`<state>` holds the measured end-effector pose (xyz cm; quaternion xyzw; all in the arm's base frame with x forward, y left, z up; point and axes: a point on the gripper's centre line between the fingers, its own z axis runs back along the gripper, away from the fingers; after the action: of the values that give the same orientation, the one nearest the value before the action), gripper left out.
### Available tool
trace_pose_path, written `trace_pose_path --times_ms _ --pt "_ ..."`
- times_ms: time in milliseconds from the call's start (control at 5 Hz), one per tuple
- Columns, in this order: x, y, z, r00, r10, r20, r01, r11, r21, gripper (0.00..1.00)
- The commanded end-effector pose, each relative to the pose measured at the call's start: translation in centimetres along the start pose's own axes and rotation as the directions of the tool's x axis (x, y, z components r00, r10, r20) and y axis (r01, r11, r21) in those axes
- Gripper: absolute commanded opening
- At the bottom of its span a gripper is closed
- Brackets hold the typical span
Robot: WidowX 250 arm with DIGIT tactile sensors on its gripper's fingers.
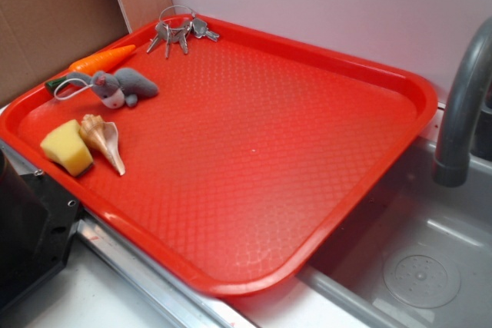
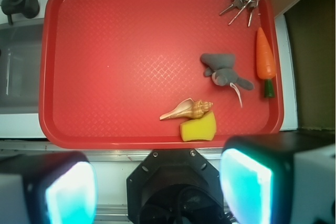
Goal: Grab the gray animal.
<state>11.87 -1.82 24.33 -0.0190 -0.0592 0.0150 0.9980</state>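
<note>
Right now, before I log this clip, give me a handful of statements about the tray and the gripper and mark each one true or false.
1. The gray plush mouse lies on the red tray beside the carrot. True.
2. The gripper is shut on the mouse. False: its fingers stand apart at the near edge of the wrist view, off the tray, holding nothing.
3. The seashell touches the yellow sponge. True.
4. The keys sit in the sink. False: they lie in a corner of the tray.
5. The carrot lies on top of the mouse. False: it lies next to it, nearer the tray's rim.
</note>
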Motion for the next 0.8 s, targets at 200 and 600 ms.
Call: trace_pose_path --times_ms 200,600 --pt "2.6 2.3 -5.3 0.995 0.088 -0.044 -0.085 0.994 0.072 1.00" --pt "6.8 8.7 -11.0 0.990 0.138 -0.004 -0.136 0.983 0.119 1.00"
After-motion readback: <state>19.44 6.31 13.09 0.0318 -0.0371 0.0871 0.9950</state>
